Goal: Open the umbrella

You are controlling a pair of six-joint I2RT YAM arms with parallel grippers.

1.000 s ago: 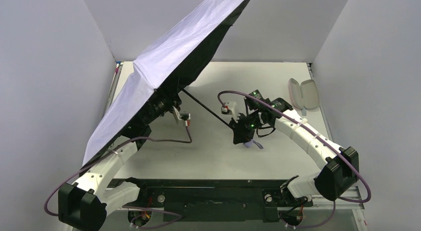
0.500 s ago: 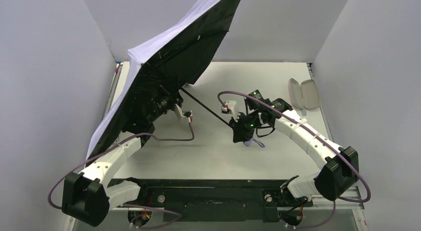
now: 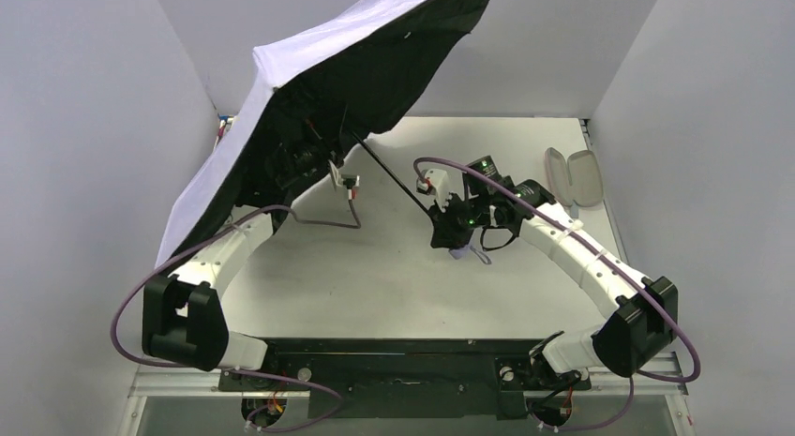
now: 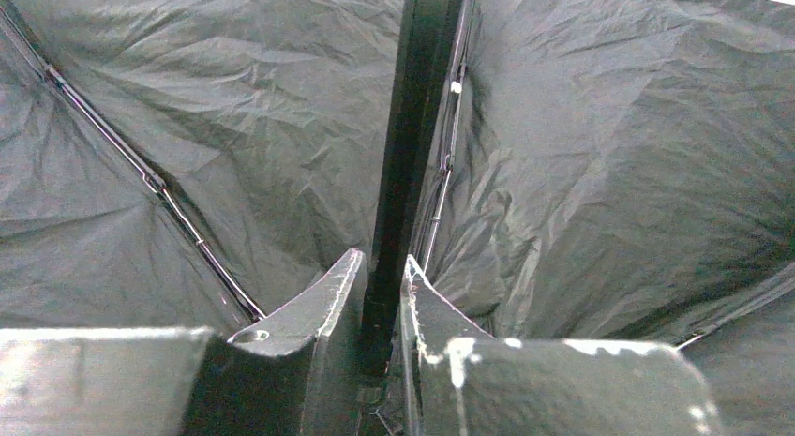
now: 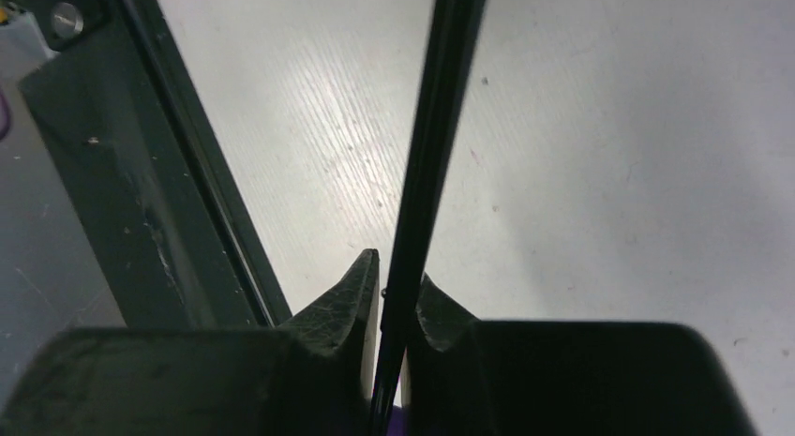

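The umbrella's canopy (image 3: 356, 70) is spread open and tilted over the table's back left, lavender outside, black underside facing the camera. Its thin black shaft (image 3: 394, 181) runs down-right to the lavender handle and strap (image 3: 466, 255). My left gripper (image 3: 305, 164) is under the canopy, shut on the shaft (image 4: 398, 173) near the ribs; black fabric (image 4: 609, 155) fills the left wrist view. My right gripper (image 3: 448, 232) is shut on the shaft (image 5: 427, 164) just above the handle, a little above the table.
An oval pale hinged case (image 3: 574, 176) lies open at the back right of the white table (image 3: 394, 286). Grey walls close in the left, back and right sides. The canopy's edge reaches close to the left wall.
The canopy has swung up and tilted toward the back, showing more black underside. My left arm has raised and moved back. My right gripper has shifted slightly back with the shaft.
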